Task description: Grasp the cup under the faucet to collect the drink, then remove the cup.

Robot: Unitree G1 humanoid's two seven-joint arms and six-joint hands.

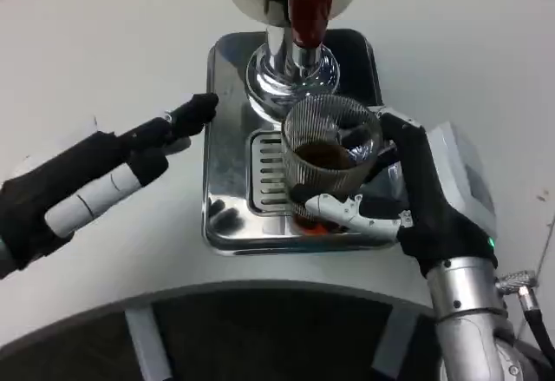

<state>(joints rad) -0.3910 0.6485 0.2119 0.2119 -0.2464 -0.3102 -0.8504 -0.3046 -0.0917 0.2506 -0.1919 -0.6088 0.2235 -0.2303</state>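
Head view | R hand grips cup | L hand fingers out, holds nothing

My ribbed clear cup holds dark brown drink; the faucet lever is red, the tray mirror-chrome, the counter white.
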